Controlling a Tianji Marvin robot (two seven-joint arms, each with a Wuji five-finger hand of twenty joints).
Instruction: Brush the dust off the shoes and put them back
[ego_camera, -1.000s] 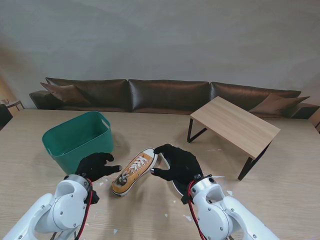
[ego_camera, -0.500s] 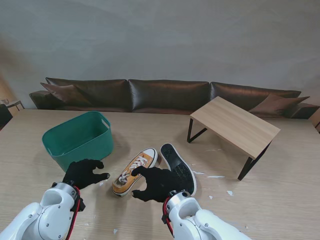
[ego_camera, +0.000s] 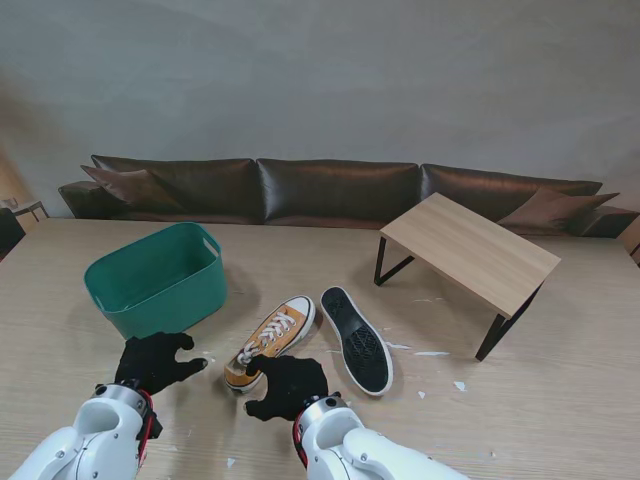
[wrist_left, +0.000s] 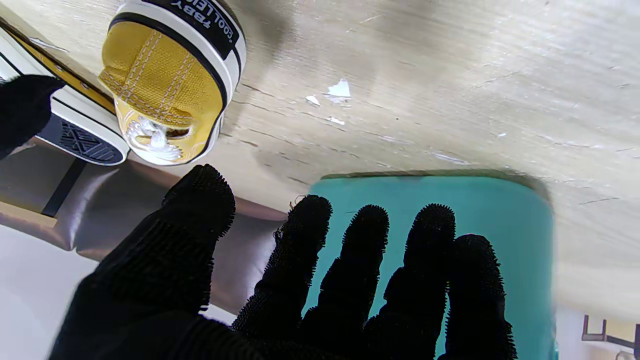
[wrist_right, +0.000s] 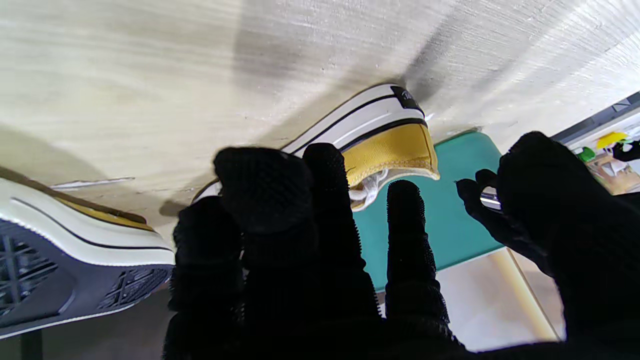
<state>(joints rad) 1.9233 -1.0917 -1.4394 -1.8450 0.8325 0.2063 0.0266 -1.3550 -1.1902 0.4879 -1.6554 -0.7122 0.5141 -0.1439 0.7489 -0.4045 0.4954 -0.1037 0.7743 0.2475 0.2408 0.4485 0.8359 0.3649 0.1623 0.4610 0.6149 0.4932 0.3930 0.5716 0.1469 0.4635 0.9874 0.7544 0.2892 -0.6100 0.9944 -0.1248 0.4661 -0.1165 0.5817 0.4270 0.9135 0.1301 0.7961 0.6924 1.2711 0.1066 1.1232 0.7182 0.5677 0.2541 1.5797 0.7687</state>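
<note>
here, yellow shoe (ego_camera: 269, 341) between left hand (ego_camera: 153, 361), right hand (ego_camera: 285, 385)

stand view high, looking down, 2 wrist views close, sharing yellow shoe (ego_camera: 268, 341)

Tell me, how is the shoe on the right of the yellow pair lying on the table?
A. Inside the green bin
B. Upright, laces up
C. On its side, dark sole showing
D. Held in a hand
C: the right shoe lies on its side, its dark patterned sole facing the camera, beside the upright shoe.
</note>
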